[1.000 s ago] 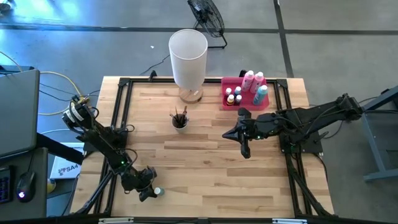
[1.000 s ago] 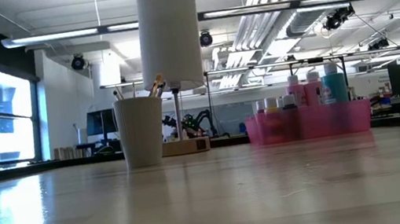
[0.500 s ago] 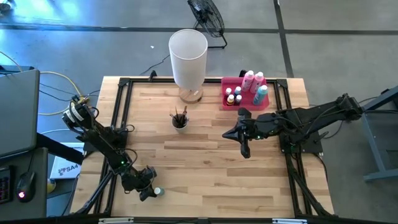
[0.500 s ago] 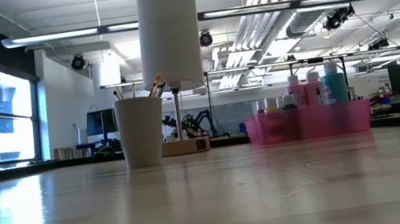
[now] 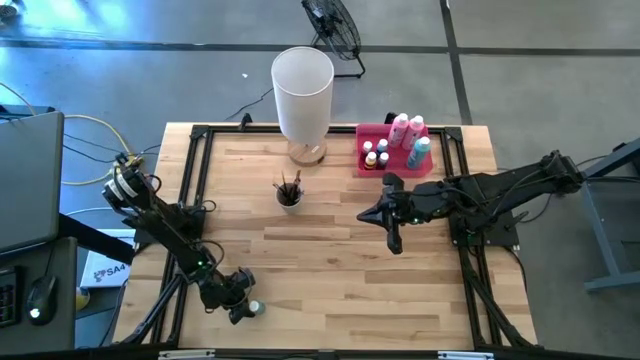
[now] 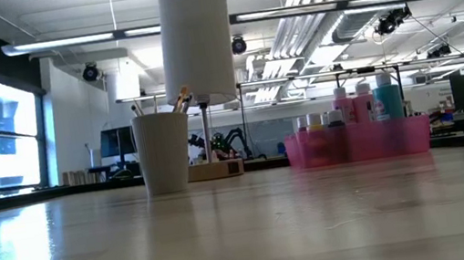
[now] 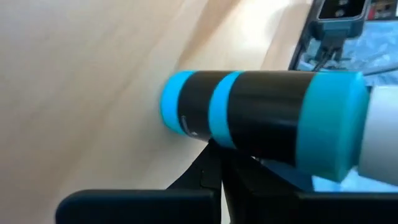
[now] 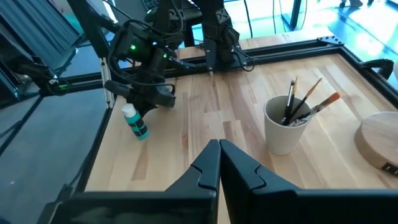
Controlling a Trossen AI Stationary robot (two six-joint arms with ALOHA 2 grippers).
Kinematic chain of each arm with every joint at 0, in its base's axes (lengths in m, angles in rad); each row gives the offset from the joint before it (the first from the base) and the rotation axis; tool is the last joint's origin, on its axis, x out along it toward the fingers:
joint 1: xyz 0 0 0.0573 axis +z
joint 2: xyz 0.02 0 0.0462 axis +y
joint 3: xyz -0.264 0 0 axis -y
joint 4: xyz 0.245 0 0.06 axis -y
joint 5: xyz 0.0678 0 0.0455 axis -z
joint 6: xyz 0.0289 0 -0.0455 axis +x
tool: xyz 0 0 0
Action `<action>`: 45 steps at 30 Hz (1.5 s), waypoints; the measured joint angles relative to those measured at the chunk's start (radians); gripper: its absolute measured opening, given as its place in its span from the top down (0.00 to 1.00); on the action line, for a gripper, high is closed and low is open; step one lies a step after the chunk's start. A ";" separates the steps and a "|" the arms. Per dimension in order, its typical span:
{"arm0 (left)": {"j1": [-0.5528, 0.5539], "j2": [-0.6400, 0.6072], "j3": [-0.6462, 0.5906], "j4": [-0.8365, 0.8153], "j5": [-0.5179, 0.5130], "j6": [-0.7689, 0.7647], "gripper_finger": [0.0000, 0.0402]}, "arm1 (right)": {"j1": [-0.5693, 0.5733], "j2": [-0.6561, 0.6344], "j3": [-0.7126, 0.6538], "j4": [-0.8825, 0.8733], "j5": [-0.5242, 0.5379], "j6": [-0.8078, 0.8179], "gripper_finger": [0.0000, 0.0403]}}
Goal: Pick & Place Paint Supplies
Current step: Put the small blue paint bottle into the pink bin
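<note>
Left hand (image 5: 238, 306) low at the table's (image 5: 330, 270) front-left corner, fingers together beside a blue-banded paint bottle (image 5: 254, 309) standing there. Right hand (image 5: 392, 240) closed, right of the table's middle, clear of the pink tray (image 5: 392, 167).

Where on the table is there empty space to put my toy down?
The widest bare wood lies between the cup of brushes and the table's near edge, between the two arms. It is crowded at the far edge: the white cylinder and the pink tray of paint bottles. A teal bottle stands by the left gripper.
</note>
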State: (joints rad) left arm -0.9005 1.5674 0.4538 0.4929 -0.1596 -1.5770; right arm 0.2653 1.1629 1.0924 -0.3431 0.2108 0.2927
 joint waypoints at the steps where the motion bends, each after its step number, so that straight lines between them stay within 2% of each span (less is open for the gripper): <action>1: 0.010 0.011 0.007 0.003 0.007 0.000 1.00 | 0.000 0.000 0.000 0.000 0.002 -0.007 0.99; 6: 0.056 0.059 0.046 0.020 0.057 0.043 1.00 | 0.000 -0.005 0.000 -0.001 0.027 -0.010 0.99; 14: 0.124 0.066 0.064 0.006 -0.003 0.115 1.00 | 0.000 -0.041 0.000 0.007 0.026 -0.010 0.99; 38: 0.355 0.068 0.063 0.012 0.027 0.321 1.00 | 0.000 -0.081 0.000 0.002 0.026 -0.014 0.99; 45: 0.414 0.124 0.122 0.014 0.057 0.400 1.00 | 0.000 -0.081 0.000 0.002 0.026 -0.014 0.99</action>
State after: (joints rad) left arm -0.4865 1.6913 0.5759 0.5065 -0.1026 -1.1770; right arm 0.2653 1.0817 1.0927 -0.3416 0.2371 0.2790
